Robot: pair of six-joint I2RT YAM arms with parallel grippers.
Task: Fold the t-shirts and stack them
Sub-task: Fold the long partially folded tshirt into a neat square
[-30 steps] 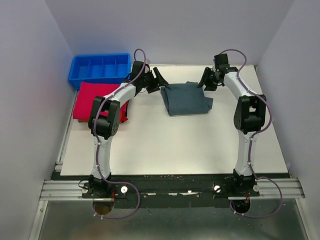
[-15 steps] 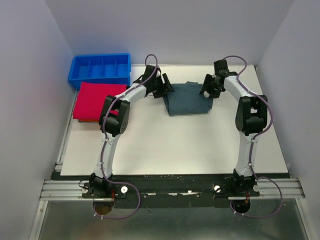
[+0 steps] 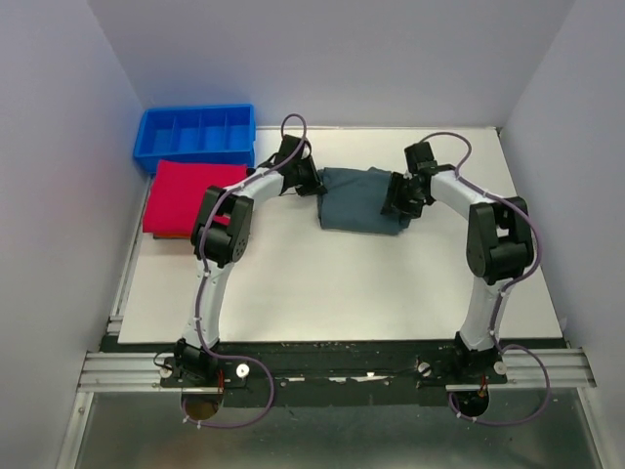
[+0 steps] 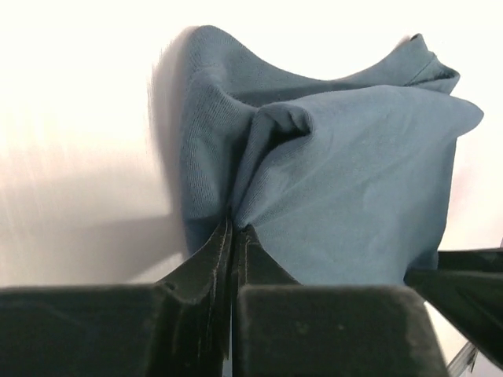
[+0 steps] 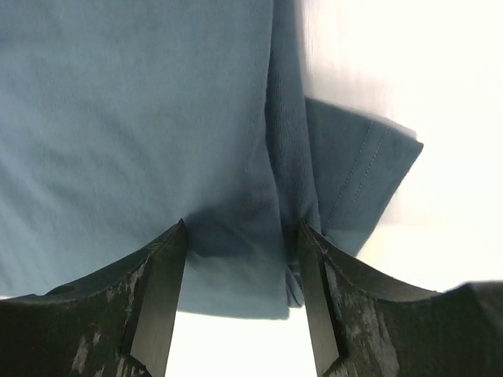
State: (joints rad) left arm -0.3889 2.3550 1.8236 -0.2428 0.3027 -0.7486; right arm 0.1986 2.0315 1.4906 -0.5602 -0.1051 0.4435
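The dark grey-blue t-shirt (image 3: 359,199) lies folded at the middle back of the table. My left gripper (image 3: 312,182) is at its left edge, jaws shut with a pinch of the cloth between them (image 4: 234,229); the grey-blue t-shirt (image 4: 354,181) bunches up just beyond the tips. My right gripper (image 3: 398,198) is low over the shirt's right edge, open, its fingers (image 5: 169,267) standing either side of a fold of the grey-blue t-shirt (image 5: 134,118). The red-magenta t-shirt (image 3: 191,193) lies folded flat at the far left, apart from both grippers.
A blue plastic tray (image 3: 195,119) with dividers stands at the back left corner, just behind the red shirt. Purple-white walls close in the left, back and right. My right gripper's finger (image 4: 464,276) shows at the lower right of the left wrist view.
My left gripper came down onto the grey-blue shirt's left edge and shut on it. My right gripper came down onto the shirt's right edge. The shirt's left side has bunched.
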